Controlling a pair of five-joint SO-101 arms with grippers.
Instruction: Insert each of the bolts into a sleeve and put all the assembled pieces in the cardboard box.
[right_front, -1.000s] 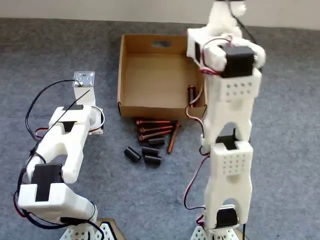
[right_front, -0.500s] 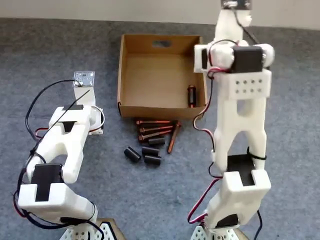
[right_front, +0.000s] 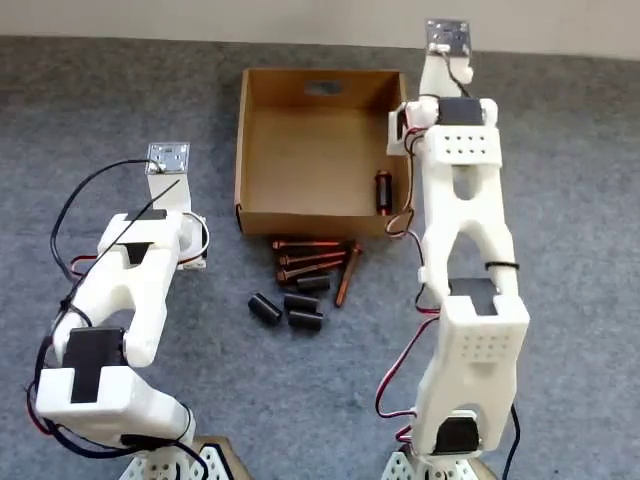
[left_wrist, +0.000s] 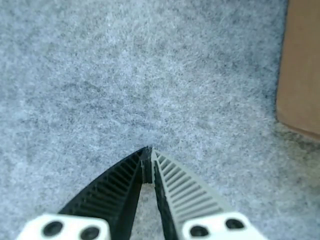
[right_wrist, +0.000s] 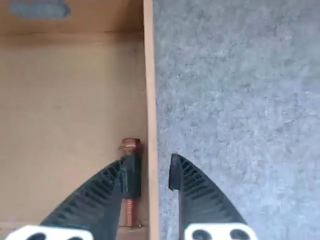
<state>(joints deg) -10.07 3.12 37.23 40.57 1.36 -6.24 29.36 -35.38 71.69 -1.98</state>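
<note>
The grey-carpeted counter (right_front: 560, 200) carries a job barely begun. The cardboard box (right_front: 310, 165) sits at the far middle. My right arm (right_front: 465, 250) stretches along its right-hand side and my left arm (right_front: 130, 290) is folded well off to the other side.

The right end effector (right_wrist: 147, 167) is open and grips nothing. Its fingers straddle the box wall (right_wrist: 148, 75), one on the box side and one over the counter. This is what worries me most. Any sideways swing or drop from here could catch that thin wall and drag the box. That would push its near wall into the loose parts lying just in front of it.

The left end effector (left_wrist: 148, 152) is clenched on nothing above bare counter. It would have to be opened before it can help.

Several copper bolts (right_front: 310, 258) lie bunched side by side against the box's near wall, one angled across their ends. A pinch there could easily take two at once or send one rolling. The black sleeves (right_front: 290, 305) lie clustered just nearer me. They are round and likely to roll if nudged.

One assembled piece (right_front: 383, 190) lies inside the box, close against its right wall and right beside my inner finger (right_wrist: 112, 185). A careless move could knock it or part bolt from sleeve.
</note>
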